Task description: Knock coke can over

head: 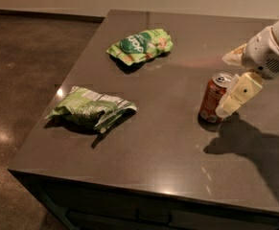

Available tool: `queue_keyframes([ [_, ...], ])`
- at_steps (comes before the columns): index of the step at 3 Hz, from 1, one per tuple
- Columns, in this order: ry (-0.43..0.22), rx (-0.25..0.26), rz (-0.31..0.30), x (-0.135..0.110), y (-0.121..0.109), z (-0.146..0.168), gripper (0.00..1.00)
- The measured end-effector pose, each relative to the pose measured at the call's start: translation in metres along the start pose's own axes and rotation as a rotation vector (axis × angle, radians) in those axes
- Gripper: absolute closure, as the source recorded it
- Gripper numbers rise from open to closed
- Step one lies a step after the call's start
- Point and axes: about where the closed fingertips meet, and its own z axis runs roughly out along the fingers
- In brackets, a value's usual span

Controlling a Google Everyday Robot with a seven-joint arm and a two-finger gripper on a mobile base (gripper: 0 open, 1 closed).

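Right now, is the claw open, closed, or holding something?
Claw: open; it hangs close beside the upright coke can on the table.

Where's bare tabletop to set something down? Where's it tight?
Free: the front strip of the table, below the lower green bag and the coke can; the middle, between the upper green bag, the lower one and the can. Crowded: the view's right, where the claw hangs close beside the can.

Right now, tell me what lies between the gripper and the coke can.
Nothing. In the camera view the gripper hangs close against the side of the upright coke can, above the dark table; no object shows between them.
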Motion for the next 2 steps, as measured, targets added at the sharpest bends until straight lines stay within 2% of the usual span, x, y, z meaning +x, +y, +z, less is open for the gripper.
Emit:
queue_keyframes([
  [1,-0.031,-0.009,-0.008,0.0012,-0.0004,0.0086,0.00],
  [2,-0.075,-0.021,-0.013,0.0000,0.0003,0.0118,0.15],
])
